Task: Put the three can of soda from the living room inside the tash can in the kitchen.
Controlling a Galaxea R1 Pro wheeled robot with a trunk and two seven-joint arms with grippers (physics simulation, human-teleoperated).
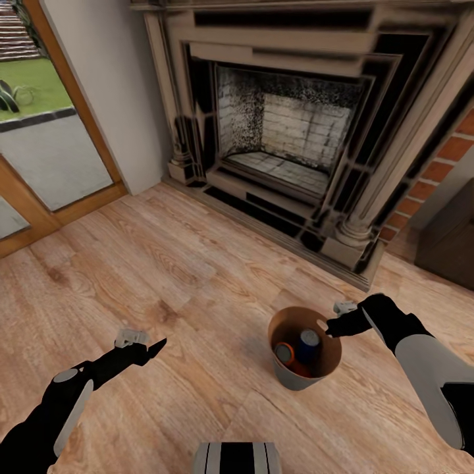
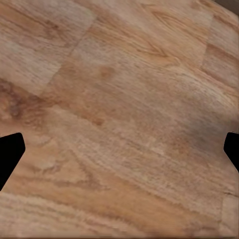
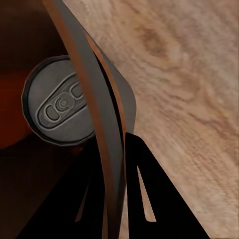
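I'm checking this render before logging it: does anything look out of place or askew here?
Yes: the trash can sits on the living-room wood floor in front of the fireplace, not in a kitchen. The right end effector pinches its rim. An orange can and a blue can lean inside it.

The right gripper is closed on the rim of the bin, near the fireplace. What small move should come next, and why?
Probably lift the trash can slightly off the wood floor. The right gripper pinches its rim, as the right wrist view shows, and cans lie inside, but this is the living room by the fireplace, not the kitchen.
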